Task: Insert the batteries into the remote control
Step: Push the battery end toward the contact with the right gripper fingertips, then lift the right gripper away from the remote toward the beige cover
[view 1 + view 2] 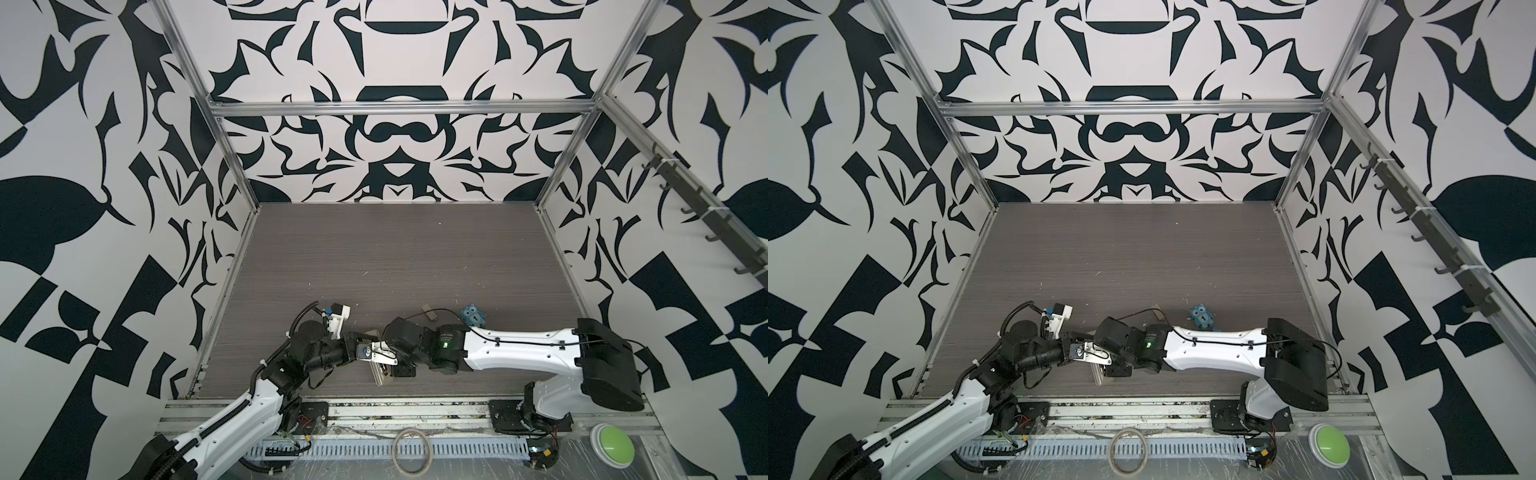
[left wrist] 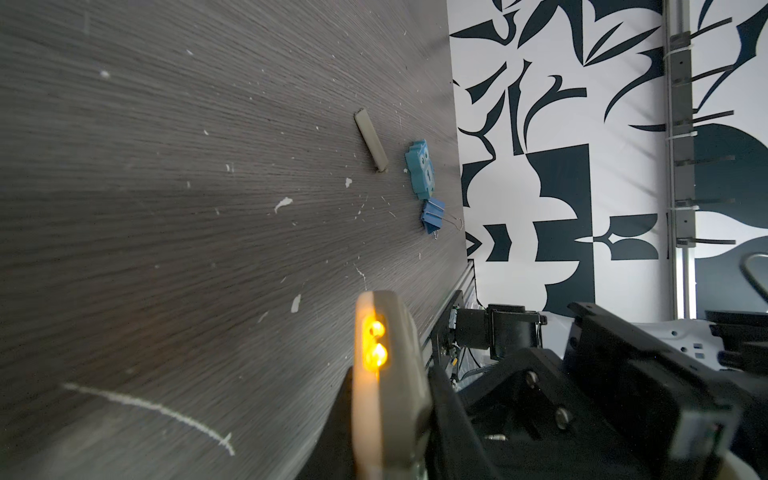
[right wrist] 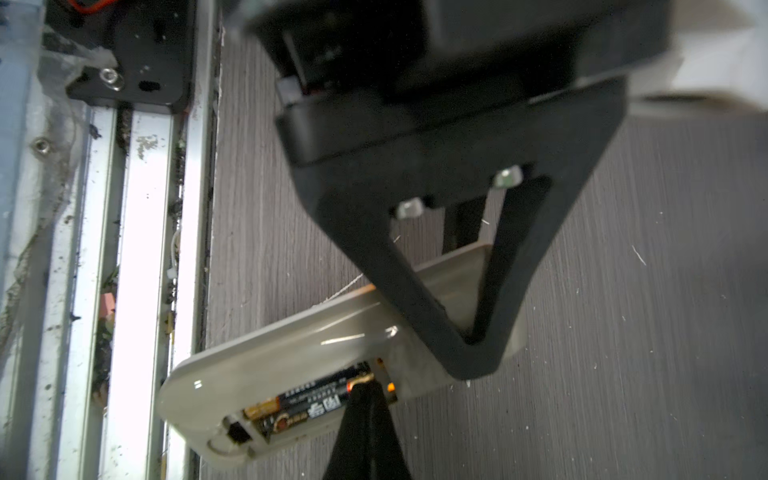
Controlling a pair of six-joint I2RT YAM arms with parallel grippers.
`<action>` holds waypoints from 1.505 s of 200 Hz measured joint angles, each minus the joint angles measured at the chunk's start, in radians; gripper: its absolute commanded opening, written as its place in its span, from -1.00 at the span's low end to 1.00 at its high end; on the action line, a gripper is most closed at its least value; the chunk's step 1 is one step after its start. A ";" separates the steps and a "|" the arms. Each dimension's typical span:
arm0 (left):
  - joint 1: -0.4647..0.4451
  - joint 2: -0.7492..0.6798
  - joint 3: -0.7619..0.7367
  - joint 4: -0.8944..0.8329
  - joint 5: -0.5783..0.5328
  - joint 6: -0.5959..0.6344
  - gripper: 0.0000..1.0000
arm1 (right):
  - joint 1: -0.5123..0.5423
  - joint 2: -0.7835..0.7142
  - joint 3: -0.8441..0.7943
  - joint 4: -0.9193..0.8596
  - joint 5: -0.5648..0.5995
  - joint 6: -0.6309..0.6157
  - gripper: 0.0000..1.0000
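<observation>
The remote control (image 3: 291, 353) is held back-up just above the table near the front rail, its battery bay open. The batteries (image 3: 316, 401) lie side by side in the bay, dark with gold-brown marking. My left gripper (image 3: 473, 349) is shut on the remote's far end; the left wrist view shows the remote (image 2: 390, 374) edge-on between the jaws, with orange lights glowing. My right gripper (image 3: 363, 390) is shut, and its tips touch the end of a battery. In both top views the remote (image 1: 383, 374) (image 1: 1100, 374) sits between the left gripper (image 1: 365, 352) (image 1: 1080, 351) and the right gripper (image 1: 401, 370) (image 1: 1116, 370).
A beige-grey cover strip (image 2: 371, 141) (image 1: 429, 311) lies behind the grippers. A blue owl figure (image 2: 420, 168) (image 1: 473, 316) and a blue binder clip (image 2: 433, 222) lie to its right. White flecks dot the table. The front aluminium rail (image 3: 145, 249) runs close beside the remote.
</observation>
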 measured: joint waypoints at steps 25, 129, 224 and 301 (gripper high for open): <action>0.000 0.000 0.000 0.001 -0.005 0.000 -1.00 | 0.002 0.003 0.014 -0.019 0.011 0.010 -1.00; -0.002 -0.072 0.002 -0.053 -0.099 0.009 -1.00 | -0.118 -0.218 -0.009 -0.070 -0.012 0.211 0.22; -0.001 -0.078 0.002 -0.026 -0.182 0.013 -1.00 | -0.467 -0.143 -0.040 -0.193 -0.053 0.363 0.62; -0.001 0.042 0.002 0.090 -0.150 0.027 -1.00 | -0.577 0.018 -0.040 -0.211 -0.070 0.411 0.61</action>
